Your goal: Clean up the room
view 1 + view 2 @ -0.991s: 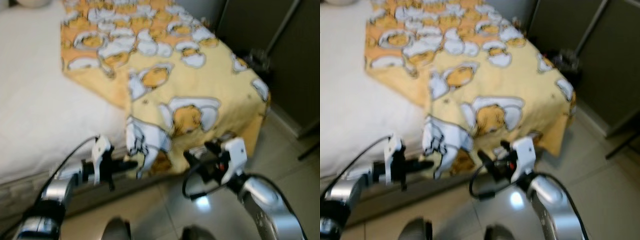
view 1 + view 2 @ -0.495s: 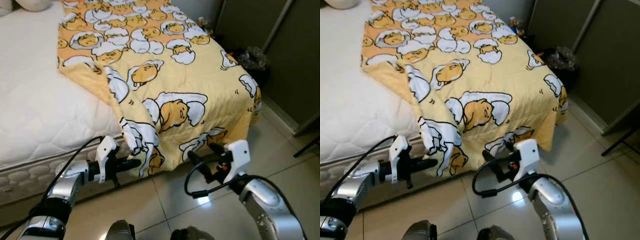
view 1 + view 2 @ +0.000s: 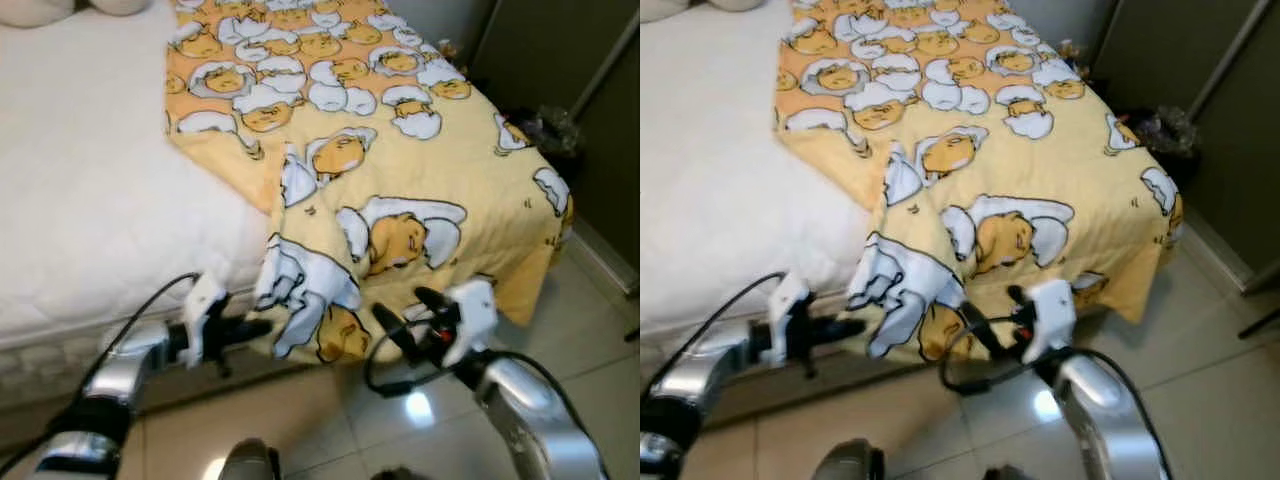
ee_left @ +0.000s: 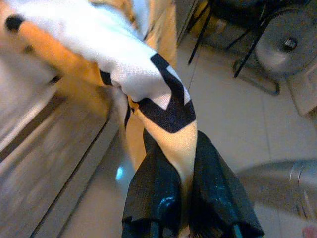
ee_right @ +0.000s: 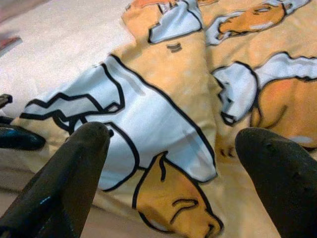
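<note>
Currently left gripper [image 4: 181, 198] pinches the blanket [image 3: 400, 170] corner; right gripper [image 3: 405, 320], fingers spread wide, sits just right of it, nearest the hanging edge.

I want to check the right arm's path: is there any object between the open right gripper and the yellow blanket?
Nothing visible does. The right gripper is open just before the blanket hanging over the bed edge. The left gripper already pinches its corner.

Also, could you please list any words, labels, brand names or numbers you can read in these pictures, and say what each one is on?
None can be read.
Blanket: cartoon egg figures, no lettering.
Mattress: plain white.
Left gripper and right gripper: no legible marking.
</note>
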`<state>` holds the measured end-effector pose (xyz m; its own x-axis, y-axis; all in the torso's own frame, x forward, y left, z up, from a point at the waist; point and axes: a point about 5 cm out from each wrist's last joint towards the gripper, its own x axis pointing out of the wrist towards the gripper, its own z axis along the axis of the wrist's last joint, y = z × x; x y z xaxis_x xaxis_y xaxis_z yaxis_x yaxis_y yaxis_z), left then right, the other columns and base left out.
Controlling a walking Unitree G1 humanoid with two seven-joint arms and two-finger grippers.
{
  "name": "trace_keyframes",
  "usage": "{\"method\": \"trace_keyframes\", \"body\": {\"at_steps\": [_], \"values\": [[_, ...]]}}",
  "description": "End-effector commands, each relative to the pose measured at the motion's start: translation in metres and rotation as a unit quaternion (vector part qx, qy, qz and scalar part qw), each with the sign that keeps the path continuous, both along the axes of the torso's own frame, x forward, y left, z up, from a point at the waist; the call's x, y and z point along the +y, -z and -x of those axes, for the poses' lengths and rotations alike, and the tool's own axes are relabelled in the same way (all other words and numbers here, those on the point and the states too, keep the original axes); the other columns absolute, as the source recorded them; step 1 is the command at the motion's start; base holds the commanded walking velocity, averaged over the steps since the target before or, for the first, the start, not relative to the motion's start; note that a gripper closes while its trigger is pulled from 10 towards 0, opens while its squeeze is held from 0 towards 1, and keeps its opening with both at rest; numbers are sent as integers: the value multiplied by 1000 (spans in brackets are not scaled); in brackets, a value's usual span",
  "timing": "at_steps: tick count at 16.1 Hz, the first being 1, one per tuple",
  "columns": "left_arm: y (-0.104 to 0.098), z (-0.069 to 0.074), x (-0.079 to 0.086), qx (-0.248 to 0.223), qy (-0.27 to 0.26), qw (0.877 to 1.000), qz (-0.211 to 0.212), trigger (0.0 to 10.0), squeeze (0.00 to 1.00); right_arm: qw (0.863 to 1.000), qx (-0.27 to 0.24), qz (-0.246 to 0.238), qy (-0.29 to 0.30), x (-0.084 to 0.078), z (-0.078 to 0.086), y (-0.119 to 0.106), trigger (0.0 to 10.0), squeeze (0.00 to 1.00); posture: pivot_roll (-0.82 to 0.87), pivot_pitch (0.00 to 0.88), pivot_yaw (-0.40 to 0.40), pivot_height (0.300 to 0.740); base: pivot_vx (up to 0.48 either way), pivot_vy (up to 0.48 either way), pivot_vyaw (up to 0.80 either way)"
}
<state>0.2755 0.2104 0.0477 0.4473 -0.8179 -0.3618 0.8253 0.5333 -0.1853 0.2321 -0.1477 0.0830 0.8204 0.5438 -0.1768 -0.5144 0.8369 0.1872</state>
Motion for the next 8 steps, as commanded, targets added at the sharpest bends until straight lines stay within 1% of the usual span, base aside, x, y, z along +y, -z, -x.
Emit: {"method": "trace_keyframes", "body": {"at_steps": [1,4,5,6,8], "values": [[-2,-3,-7,-10,12,1000,5,0,0,1000,11,9,9,-8,3,4,10000,0,36,110,-37,700,0,476,0],[0,0,-7,-5,19,1000,6,0,0,1000,13,11,6,-8,4,5,10000,0,34,112,-37,700,0,472,0],[2,3,-8,-2,29,1000,5,0,0,1000,14,11,5,-7,4,6,10000,0,33,113,-38,700,0,341,0],[4,7,-8,-1,41,999,1,0,0,1000,15,11,3,-8,5,6,10000,0,33,115,-38,700,0,0,0],[5,8,-7,2,36,999,-1,0,0,1000,19,9,3,-10,6,6,10000,0,34,116,-39,700,0,0,0]]}}
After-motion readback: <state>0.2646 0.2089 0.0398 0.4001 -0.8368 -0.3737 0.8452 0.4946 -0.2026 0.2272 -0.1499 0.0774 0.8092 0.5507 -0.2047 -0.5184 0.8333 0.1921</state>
